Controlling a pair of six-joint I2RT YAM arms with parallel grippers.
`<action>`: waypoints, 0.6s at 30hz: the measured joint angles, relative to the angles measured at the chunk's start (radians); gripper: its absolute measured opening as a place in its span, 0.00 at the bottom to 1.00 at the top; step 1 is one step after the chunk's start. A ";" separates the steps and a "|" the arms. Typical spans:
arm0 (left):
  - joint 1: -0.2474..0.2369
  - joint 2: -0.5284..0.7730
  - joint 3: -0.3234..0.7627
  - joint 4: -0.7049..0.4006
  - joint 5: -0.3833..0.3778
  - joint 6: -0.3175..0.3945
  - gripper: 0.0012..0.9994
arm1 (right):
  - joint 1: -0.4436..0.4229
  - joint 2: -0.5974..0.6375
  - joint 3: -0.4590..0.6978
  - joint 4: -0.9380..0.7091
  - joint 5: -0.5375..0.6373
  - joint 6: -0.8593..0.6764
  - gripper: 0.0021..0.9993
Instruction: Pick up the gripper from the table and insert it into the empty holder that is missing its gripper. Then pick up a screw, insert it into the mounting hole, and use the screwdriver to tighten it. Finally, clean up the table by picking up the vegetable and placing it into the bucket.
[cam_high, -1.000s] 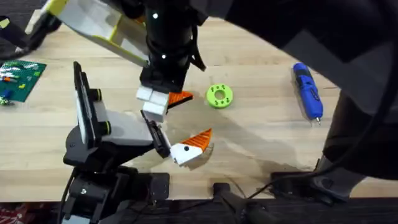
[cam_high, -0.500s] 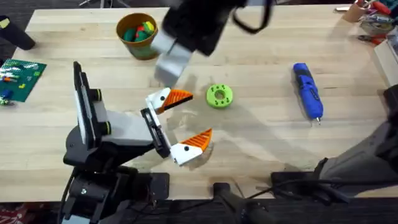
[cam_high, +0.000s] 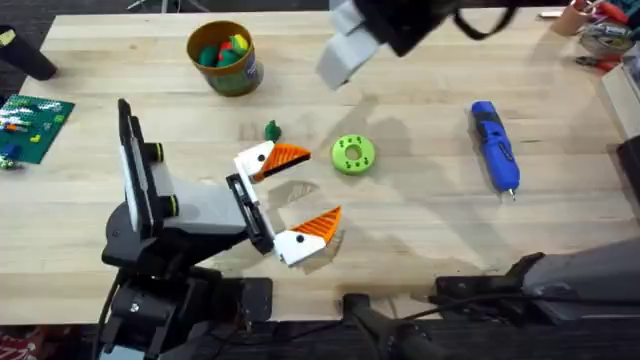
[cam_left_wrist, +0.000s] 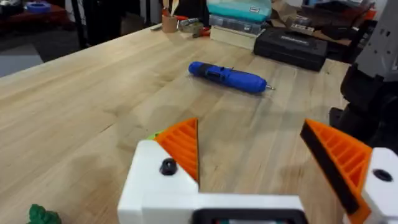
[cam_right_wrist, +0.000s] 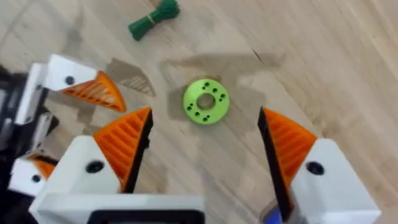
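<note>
Fingers on both our grippers stand spread and hold nothing: the right gripper (cam_right_wrist: 205, 155) hangs high over the tabletop (cam_high: 420, 230), looking down on the green disc (cam_right_wrist: 206, 101), and the left gripper (cam_left_wrist: 273, 168) sits low near its base, its two orange-ribbed fingers apart.

We judge the vegetable (cam_high: 271, 130) to be what remains. It lies on bare wood between the bucket (cam_high: 224, 58) and the left gripper's farther finger, well apart from the screwdriver (cam_high: 495, 145) at the far right. In the right wrist view it reads as a small dark-green bundle with a thin stalk (cam_right_wrist: 153, 18).

We expect it to be very light and probably soft or rubbery, so it should need little force but may roll or skid if nudged. We would close across its thicker leafy end, fingers straddling the short width, coming straight down so the ribbed pads trap it against the wood rather than flick it aside.
</note>
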 joint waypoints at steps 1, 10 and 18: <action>0.000 0.000 0.000 0.000 0.000 0.000 0.99 | -0.022 -0.027 -0.036 0.020 0.000 0.007 1.00; 0.000 0.000 0.000 0.000 0.000 0.003 0.99 | -0.330 -0.241 -0.170 0.000 0.044 0.060 1.00; 0.000 0.000 0.000 0.000 0.000 0.003 0.99 | -0.558 -0.264 -0.173 -0.079 0.076 0.071 1.00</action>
